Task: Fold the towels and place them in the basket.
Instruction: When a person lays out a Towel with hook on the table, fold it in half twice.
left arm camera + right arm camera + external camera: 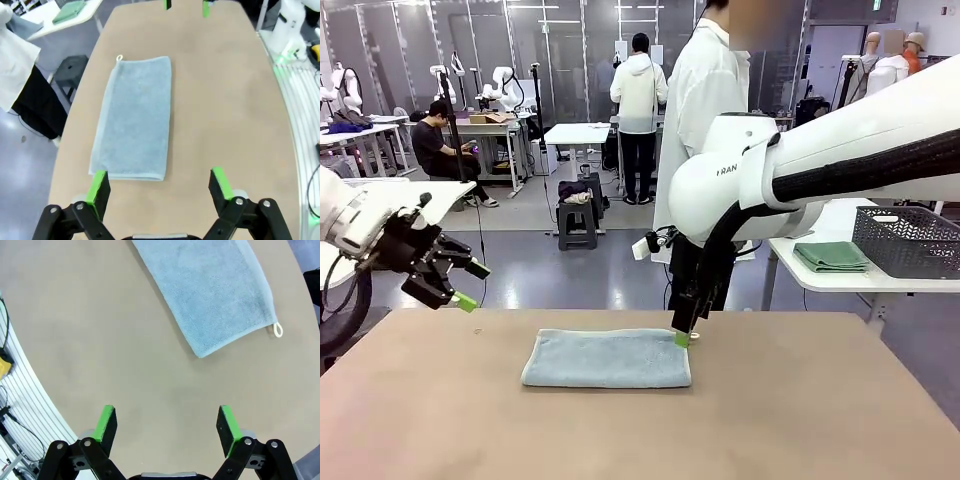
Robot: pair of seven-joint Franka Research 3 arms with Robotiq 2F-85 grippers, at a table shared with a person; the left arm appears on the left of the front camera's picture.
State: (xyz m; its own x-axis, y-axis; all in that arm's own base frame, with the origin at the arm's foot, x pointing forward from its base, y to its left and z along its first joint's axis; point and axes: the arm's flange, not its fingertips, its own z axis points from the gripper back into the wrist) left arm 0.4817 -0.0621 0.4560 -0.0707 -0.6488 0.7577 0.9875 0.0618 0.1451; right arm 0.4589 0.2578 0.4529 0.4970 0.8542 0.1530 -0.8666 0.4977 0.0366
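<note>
Currently the left end effector point(470, 286), black-linked with green pads, hovers over the left part of the tan flat table point(800, 420), jaws spread wide with nothing between them. In its wrist view the pale blue-grey rectangular terry towel point(135, 117) lies flat ahead of it. The towel's near short edge is just in front of one green fingertip point(98, 186), off to that side rather than centred between the two. The small white corner loop point(119, 58) sits at the end of the towel farthest from this end effector. The right end effector point(685, 334), also wide open and empty, hangs low right beside that loop corner. In its own wrist view the towel lies ahead and to one side, clear of its fingers. The towel looks like a long strip that, I judge, wants another fold before it goes in. To do that well, each end effector should shift sideways until the nearest corner on the same long edge sits between its pads. Both should then descend to the table, pinch every layer, lift together and lay that edge squarely on the opposite one, keeping the cloth taut so it cannot bunch. The dark grey lattice-sided plastic basket point(908, 240) stands on a white side table point(840, 280) beyond the right end effector, well apart from the towel, so the carry will probably be a long reach.
</note>
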